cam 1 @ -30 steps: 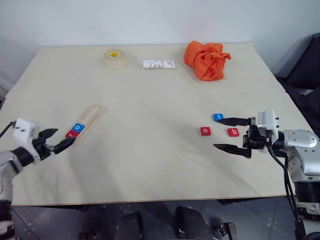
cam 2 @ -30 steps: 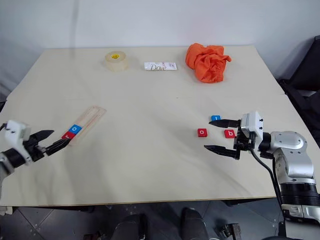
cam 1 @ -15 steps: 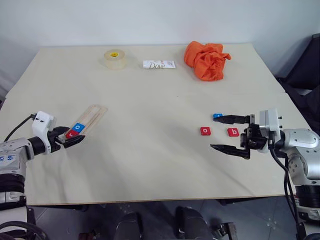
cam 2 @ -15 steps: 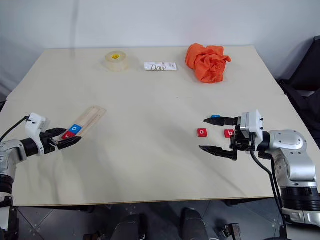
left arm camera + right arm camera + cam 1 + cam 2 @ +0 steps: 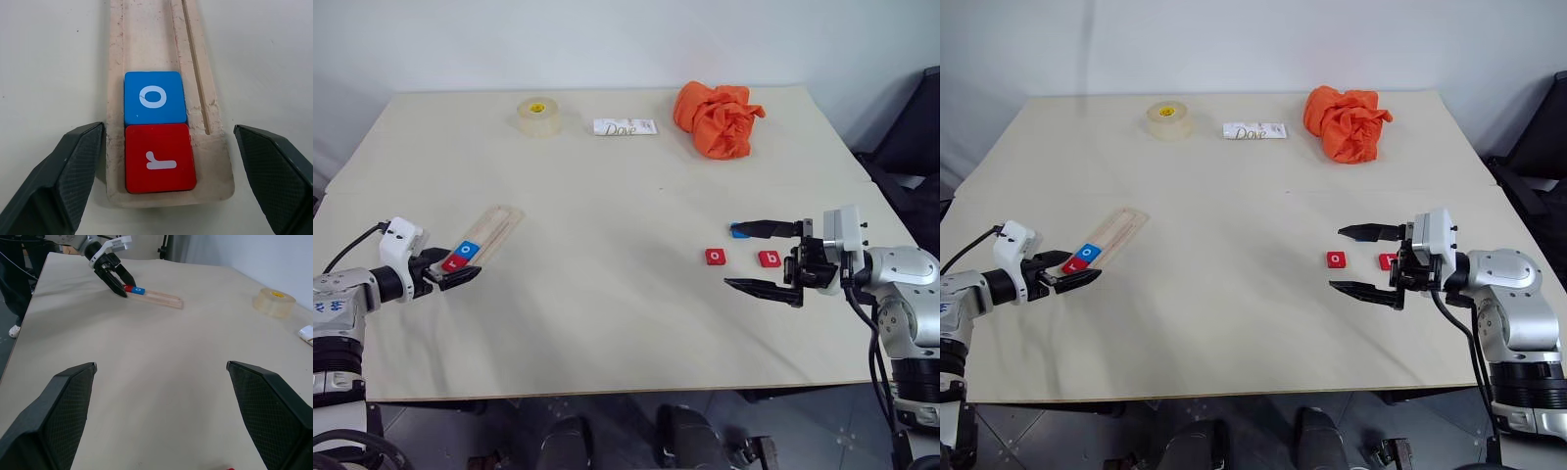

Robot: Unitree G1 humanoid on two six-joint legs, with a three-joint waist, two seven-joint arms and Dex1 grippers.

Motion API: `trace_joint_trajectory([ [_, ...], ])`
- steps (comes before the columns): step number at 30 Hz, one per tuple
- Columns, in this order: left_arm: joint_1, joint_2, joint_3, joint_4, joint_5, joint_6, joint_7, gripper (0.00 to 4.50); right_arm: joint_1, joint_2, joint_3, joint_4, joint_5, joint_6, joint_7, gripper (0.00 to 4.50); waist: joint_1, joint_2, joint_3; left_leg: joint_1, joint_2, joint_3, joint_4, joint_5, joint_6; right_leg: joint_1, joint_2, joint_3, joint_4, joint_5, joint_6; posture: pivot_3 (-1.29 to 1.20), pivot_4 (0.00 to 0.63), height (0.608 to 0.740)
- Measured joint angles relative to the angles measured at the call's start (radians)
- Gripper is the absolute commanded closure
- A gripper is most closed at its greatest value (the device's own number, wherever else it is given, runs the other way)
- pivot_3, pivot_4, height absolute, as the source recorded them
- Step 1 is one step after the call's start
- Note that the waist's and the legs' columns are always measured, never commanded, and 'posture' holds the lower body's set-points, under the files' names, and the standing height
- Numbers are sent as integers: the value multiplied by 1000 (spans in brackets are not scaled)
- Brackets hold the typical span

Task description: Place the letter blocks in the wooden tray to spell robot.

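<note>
We have the long pale-wood tray [image 5: 485, 235] lying near the table's left edge, its long axis running diagonally from the near-left end away toward the table's centre. A red "r" tile [image 5: 160, 157] and a blue "o" tile [image 5: 154, 97] sit touching in the groove at that near end. Our left gripper [image 5: 166, 181] stands unclenched, straddling the tray end and holding nothing. Our right gripper [image 5: 1361, 260] is spread wide and empty, with the red "b" tile [image 5: 770, 258], another red tile [image 5: 716, 257] and a blue tile [image 5: 740, 232] on the table around it. We judge the "b" comes next: we should lower squarely over it, pinch its edges, and keep the letter upright for the third slot.
</note>
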State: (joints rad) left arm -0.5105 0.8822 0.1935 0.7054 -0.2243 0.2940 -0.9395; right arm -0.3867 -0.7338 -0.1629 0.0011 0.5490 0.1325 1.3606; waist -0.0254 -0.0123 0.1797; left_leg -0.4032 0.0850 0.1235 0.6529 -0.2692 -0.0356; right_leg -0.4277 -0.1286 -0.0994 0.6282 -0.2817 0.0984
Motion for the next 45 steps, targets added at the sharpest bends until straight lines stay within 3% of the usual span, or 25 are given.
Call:
trace_joint_trajectory([
  [5, -18, 2, -22, 0, 22, 26, 0, 0, 0, 0, 0, 0, 0, 0, 0, 48, 0, 1, -1, 1, 0, 0, 0, 0, 0, 0, 0, 0, 1, 0, 0, 0, 150, 740],
  [9, -35, 3, -37, 12, 51, 26, 4, 1065, -9, 0, 1, 8, 0, 0, 0, 0, 0, 2, -1, 1, 0, 0, 1, 0, 1, 1, 0, 1, 1, 0, 0, 0, 150, 740],
  [23, -36, -22, -34, 8, 35, -38, -73, 1085, -28, -27, 0, 33, 0, -1, 27, 0, 2, 2, -1, 2, 0, 0, 1, 1, 2, 1, 0, 1, 4, 0, 0, 0, 150, 740],
  [31, -5, -80, -132, -196, 30, -88, -224, 1085, 60, -90, -12, 49, 26, -27, 139, 0, 29, 2, -1, -1, 0, 0, 6, 0, 1, 1, 0, 1, 2, 0, 1, 0, 150, 740],
  [45, -114, -217, -339, -345, 59, -148, -339, 1085, 288, -92, -94, 71, 35, -56, 151, 0, 23, 0, 0, -2, 0, 0, 10, 0, 1, 1, 1, 3, 2, 1, 2, 0, 150, 740],
])
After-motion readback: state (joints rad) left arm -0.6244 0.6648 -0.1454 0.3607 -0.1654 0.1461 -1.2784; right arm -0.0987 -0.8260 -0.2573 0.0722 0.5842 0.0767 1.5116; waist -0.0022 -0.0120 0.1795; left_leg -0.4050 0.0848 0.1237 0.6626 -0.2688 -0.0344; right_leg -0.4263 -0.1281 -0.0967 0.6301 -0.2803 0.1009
